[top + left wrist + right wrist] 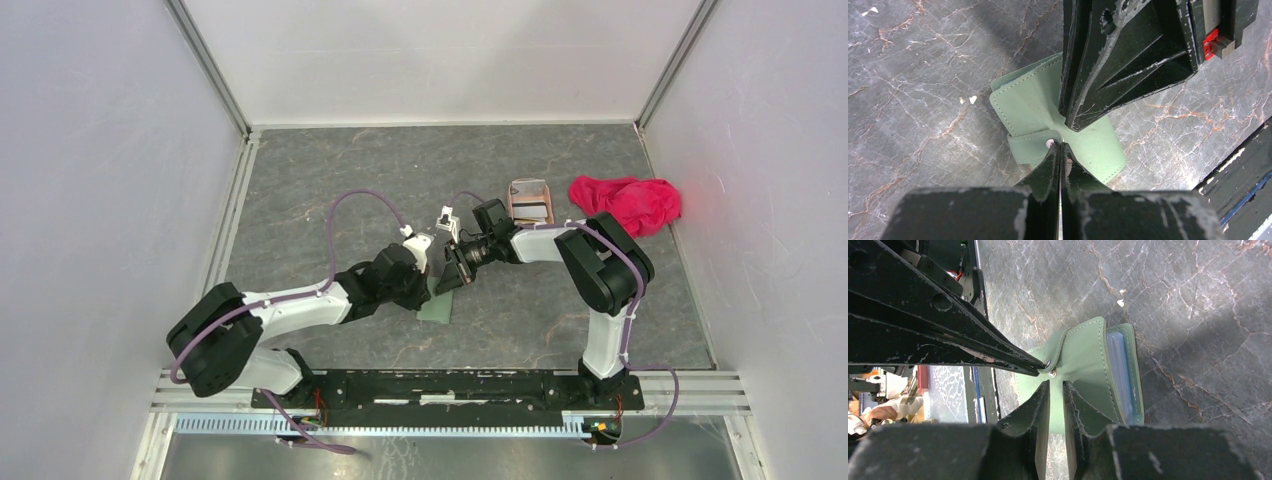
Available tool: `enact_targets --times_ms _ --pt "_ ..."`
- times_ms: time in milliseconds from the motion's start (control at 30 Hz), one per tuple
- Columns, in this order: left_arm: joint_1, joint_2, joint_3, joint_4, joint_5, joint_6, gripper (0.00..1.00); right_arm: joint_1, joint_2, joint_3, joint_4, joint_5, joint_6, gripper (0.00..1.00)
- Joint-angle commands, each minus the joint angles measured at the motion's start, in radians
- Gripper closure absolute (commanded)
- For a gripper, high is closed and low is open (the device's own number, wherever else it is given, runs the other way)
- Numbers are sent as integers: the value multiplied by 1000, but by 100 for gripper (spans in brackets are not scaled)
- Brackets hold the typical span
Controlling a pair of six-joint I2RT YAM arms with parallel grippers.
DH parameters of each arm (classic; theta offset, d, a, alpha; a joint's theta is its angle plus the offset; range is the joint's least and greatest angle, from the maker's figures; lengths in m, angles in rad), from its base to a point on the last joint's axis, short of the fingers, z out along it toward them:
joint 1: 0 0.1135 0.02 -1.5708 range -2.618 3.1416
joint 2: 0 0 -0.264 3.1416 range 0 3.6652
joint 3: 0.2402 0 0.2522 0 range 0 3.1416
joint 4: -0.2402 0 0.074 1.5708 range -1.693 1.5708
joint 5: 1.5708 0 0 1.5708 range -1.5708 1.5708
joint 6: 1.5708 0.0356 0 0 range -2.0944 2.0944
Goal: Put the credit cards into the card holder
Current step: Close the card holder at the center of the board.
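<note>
Fingertips of left gripper (430,291) and right gripper (451,283) meet on card holder (438,306), mid-table; credit cards (531,211) apparently all in tray (512,197), none loaded. Left wrist: fingers (1048,170) pressed together at snap tab (1028,147). Right wrist: fingers (1040,410) slightly apart, card holder folded.

No lettering, number, brand mark or sign can be read in any of the views. The wallet (1023,100) shows none either.
</note>
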Motion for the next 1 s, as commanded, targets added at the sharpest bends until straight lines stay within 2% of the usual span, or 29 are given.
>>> enact_targets --times_ms 0,433,667,967 --pt "-1 13 -4 53 76 -27 98 17 36 -2 -26 119 -29 78" --pt "17 86 5 39 96 -41 98 18 42 2 -27 119 -32 78" --pt "41 69 -9 63 121 -75 98 17 46 4 -54 121 -34 78" --pt "94 82 -34 76 185 -104 86 18 48 5 -58 122 -35 78"
